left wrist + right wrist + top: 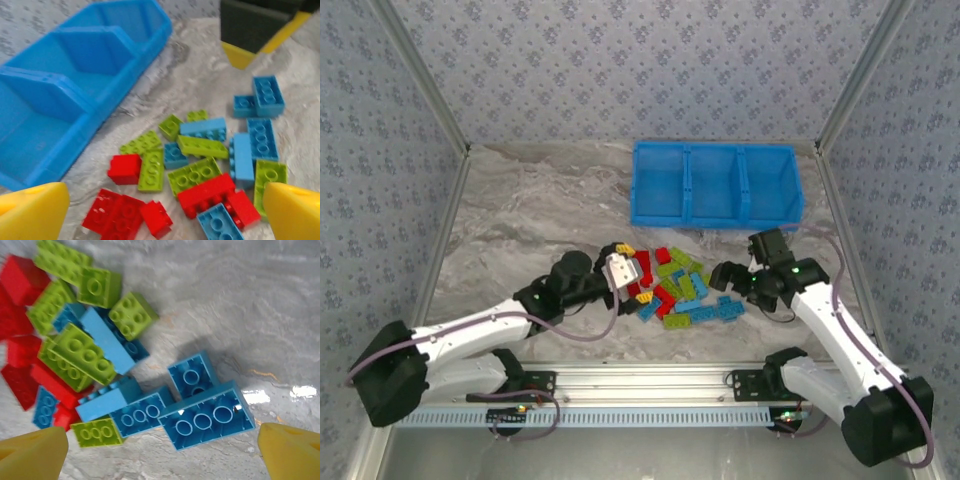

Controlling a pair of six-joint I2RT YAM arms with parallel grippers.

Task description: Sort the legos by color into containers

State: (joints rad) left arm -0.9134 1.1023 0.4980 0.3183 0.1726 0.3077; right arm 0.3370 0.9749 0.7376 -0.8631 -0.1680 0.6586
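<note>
The legos (675, 285) lie in a loose pile of red, lime green and light blue bricks mid-table. The blue bin (715, 185), with three compartments, stands behind the pile, and its compartments look bare. My left gripper (634, 273) is open at the pile's left edge. In the left wrist view its yellow fingertips (31, 212) straddle red bricks (120, 215) below the open left gripper (162, 214). My right gripper (722, 277) is open at the pile's right edge. The right wrist view has the right gripper (160, 455) over upside-down light blue bricks (207, 422).
The bin's near wall (75, 125) sits to the left of the pile in the left wrist view, and the right gripper's dark body (255, 27) is at the far side. Metal frame posts and patterned walls enclose the marbled table (540, 210).
</note>
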